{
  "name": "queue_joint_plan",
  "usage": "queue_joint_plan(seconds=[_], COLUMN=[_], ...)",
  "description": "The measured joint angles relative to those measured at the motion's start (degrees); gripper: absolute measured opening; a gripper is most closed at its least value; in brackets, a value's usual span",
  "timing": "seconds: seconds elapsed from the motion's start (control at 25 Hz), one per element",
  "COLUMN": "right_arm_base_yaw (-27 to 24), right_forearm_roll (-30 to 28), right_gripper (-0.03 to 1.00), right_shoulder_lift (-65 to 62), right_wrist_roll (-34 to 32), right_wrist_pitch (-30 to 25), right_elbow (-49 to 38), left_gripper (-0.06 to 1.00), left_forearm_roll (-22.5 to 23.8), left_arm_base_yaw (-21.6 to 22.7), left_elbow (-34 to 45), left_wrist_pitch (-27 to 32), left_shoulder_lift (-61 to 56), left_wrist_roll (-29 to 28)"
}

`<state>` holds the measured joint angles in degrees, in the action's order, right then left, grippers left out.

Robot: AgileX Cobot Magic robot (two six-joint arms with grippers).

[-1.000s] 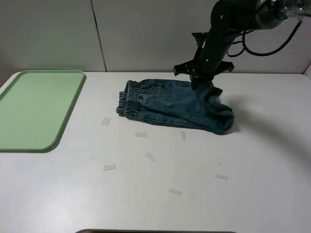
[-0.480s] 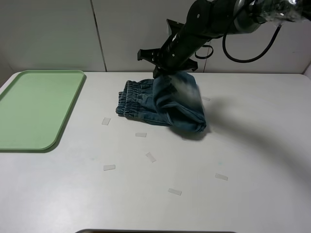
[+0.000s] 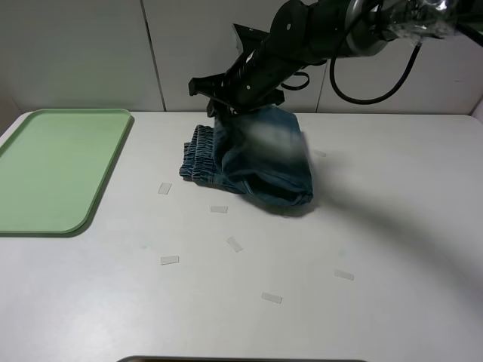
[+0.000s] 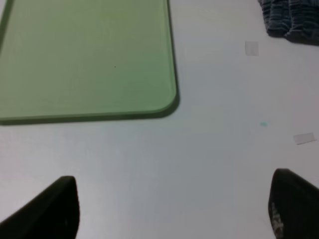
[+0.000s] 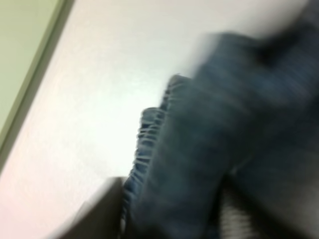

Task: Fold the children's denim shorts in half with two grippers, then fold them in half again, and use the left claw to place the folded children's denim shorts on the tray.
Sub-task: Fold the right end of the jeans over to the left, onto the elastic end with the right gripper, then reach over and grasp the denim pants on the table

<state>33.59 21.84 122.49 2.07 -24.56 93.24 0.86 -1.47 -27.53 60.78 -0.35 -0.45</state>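
Overhead, the right gripper (image 3: 221,105) meets a lifted fold of the children's denim shorts (image 3: 260,162) at mid-table, its grip lost to blur. The left gripper (image 4: 172,211), jaws wide apart, hovers near the tray (image 3: 106,177) corner, with open table (image 3: 302,264) between tray and shorts.

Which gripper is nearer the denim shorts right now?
Right. The right gripper is at the shorts, on their lifted edge; the left gripper hangs apart, by the tray.

No text, label, brand or number can be read anywhere
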Motion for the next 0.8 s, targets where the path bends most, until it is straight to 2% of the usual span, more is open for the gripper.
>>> queue_joint_plan(seconds=[0.08,0.16,0.28,0.52,0.68,0.8], right_arm_base_yaw=[0.8,1.7,3.1,5.6,6.3,6.3], right_forearm_roll=[0.5,1.5,3.5,2.9,-5.3,-18.0], right_gripper=[0.49,0.58,0.62,0.63,0.63,0.63], right_shoulder_lift=[0.0,0.0,0.1,0.0,-1.5,-4.5], right_wrist_roll=[5.1,11.1,15.9,17.1,15.7,8.0], right_wrist_pitch=[0.9,2.0,3.8,3.8,3.1,0.4], right_elbow=[0.0,0.0,0.0,0.0,-0.1,-0.1], left_gripper=[0.76,0.76,0.76,0.76,0.76,0.76], left_forearm_roll=[0.0,0.0,0.0,0.0,0.0,0.0], left_arm_base_yaw=[0.0,0.0,0.0,0.0,0.0,0.0], left_elbow=[0.0,0.0,0.0,0.0,0.0,0.0], left_wrist_pitch=[0.0,0.0,0.0,0.0,0.0,0.0], left_shoulder_lift=[0.0,0.0,0.0,0.0,0.0,0.0], left_wrist_roll=[0.0,0.0,0.0,0.0,0.0,0.0])
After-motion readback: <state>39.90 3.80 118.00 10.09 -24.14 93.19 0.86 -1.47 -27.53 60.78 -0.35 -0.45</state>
